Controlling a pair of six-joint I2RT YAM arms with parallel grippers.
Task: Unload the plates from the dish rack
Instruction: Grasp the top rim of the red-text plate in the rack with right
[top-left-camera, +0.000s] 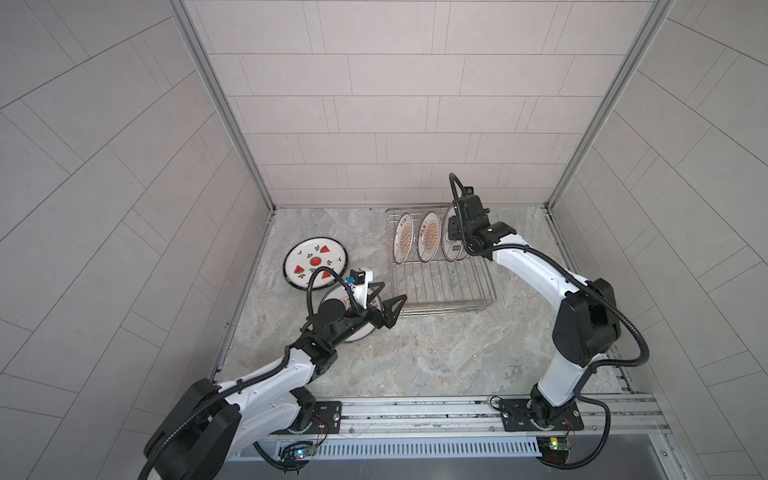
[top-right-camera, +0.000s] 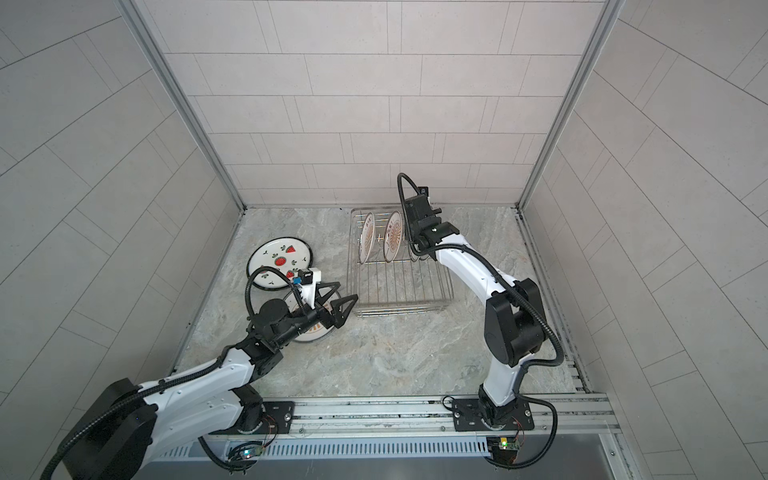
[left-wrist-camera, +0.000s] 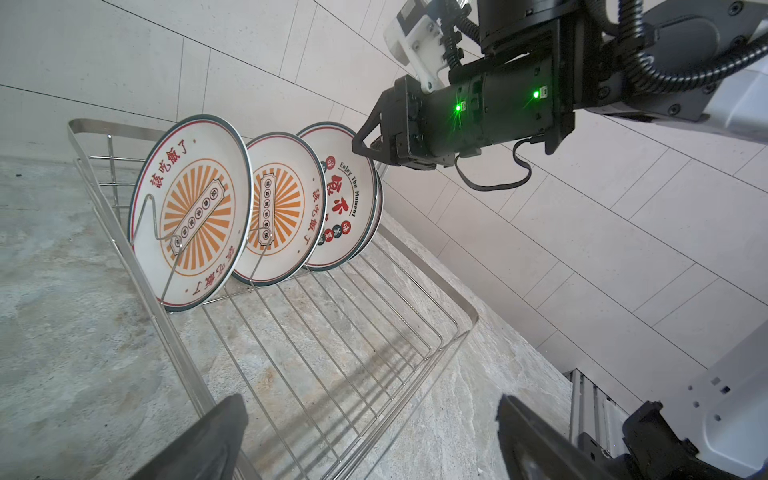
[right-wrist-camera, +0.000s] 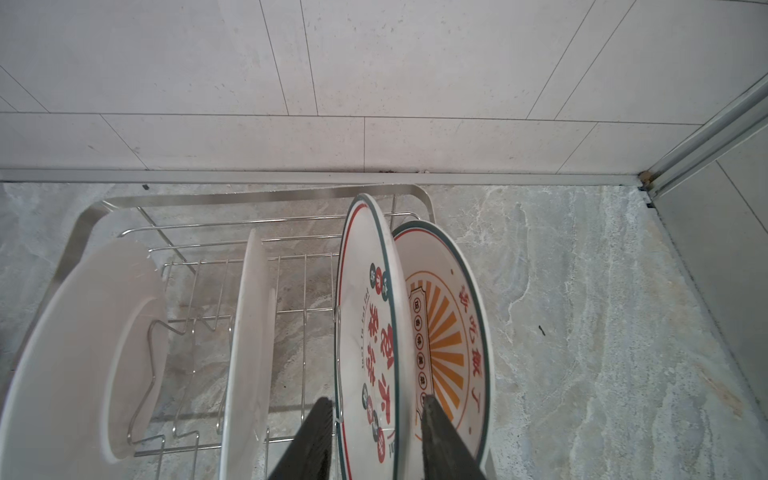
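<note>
Now: four plates (left-wrist-camera: 191, 208) upright in dish rack (top-left-camera: 449, 305), two on table (top-left-camera: 436, 353).

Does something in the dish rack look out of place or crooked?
Yes. At the right end of the dish rack, the red-character plate and a sunburst plate stand crowded together, perhaps touching, while the other two plates stand well apart.

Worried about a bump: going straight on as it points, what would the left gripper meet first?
Likely the near side rail of the rectangular silver wire dish rack, just ahead of the left gripper; depth is uncertain.
</note>
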